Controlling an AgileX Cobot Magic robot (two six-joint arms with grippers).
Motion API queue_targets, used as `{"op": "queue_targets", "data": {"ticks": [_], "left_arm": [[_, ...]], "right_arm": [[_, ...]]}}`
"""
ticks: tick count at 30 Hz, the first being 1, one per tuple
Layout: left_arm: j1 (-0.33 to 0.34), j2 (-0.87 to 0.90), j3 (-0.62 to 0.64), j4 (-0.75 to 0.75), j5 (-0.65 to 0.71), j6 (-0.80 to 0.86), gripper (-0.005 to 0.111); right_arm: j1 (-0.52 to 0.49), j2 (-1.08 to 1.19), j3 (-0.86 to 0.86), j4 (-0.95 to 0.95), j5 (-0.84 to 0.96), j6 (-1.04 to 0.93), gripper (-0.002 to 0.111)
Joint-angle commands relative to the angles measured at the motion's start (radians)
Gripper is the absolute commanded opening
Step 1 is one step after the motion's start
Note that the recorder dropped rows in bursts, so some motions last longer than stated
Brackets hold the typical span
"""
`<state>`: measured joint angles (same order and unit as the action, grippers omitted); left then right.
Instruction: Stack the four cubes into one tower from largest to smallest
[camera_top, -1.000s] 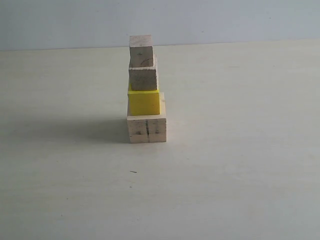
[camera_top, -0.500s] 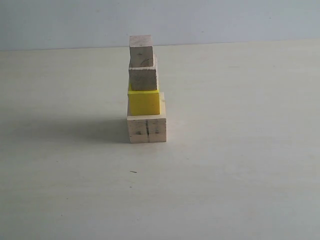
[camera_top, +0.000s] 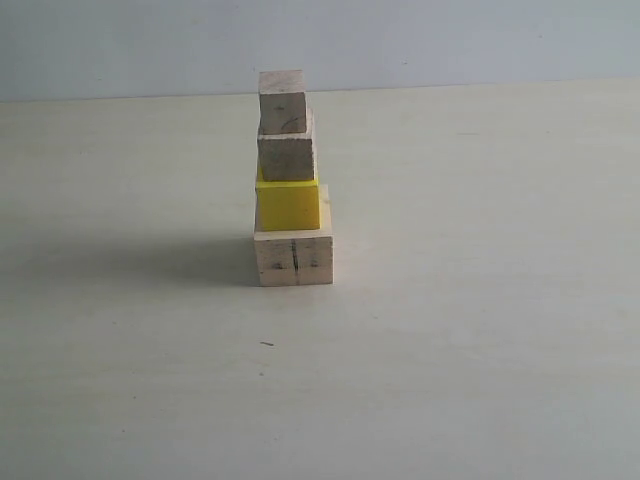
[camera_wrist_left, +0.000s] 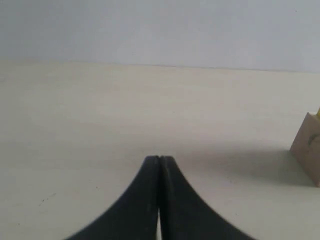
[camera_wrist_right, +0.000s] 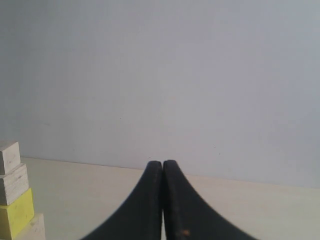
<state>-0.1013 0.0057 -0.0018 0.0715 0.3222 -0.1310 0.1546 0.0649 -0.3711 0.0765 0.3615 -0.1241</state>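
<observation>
Table (camera_top: 480, 340): pale matt surface that bears the tower and runs on ahead of both pincers.
Left pincer (camera_wrist_left: 159, 159): black jaws pressed together tip to tip, with nothing between them, over bare table.
Right pincer (camera_wrist_right: 162, 163): black jaws pressed together and gripping nothing, facing the grey wall (camera_wrist_right: 200, 75).
Tower (camera_top: 289, 180): four cubes in an upright column, ahead of each pincer and off to its side, touched by neither.
Large wood cube (camera_top: 293, 257): base of the column, with a dark crack line down its face, well apart from the left pincer.
Yellow cube (camera_top: 287, 205): rests on the large wood cube, not centred on it.
Medium wood cube (camera_top: 287, 157): rests on the yellow cube.
Small wood cube (camera_top: 283, 103): top of the column, well apart from the right pincer.
</observation>
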Motion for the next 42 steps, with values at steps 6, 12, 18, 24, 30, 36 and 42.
{"op": "queue_targets", "data": {"ticks": [6,12,18,24,30,36,42], "left_arm": [[0.002,-0.006,0.002,-0.039,0.028,0.001,0.0],[0.002,-0.006,0.002,-0.039,0.028,0.001,0.0],[0.002,-0.006,0.002,-0.039,0.028,0.001,0.0],[0.002,-0.006,0.002,-0.032,0.028,0.001,0.0],[0.002,-0.006,0.002,-0.032,0.028,0.001,0.0],[0.002,-0.006,0.002,-0.032,0.028,0.001,0.0],[0.002,-0.006,0.002,-0.032,0.028,0.001,0.0]], "right_arm": [[0.003,-0.006,0.004,-0.005,-0.012,-0.005,0.0],[0.003,-0.006,0.004,-0.005,-0.012,-0.005,0.0],[0.003,-0.006,0.004,-0.003,-0.012,-0.007,0.0],[0.003,-0.006,0.004,-0.003,-0.012,-0.007,0.0],[0.003,-0.006,0.004,-0.003,-0.012,-0.007,0.0],[0.003,-0.006,0.004,-0.001,-0.012,-0.007,0.0],[0.003,-0.006,0.004,-0.001,-0.012,-0.007,0.0]]}}
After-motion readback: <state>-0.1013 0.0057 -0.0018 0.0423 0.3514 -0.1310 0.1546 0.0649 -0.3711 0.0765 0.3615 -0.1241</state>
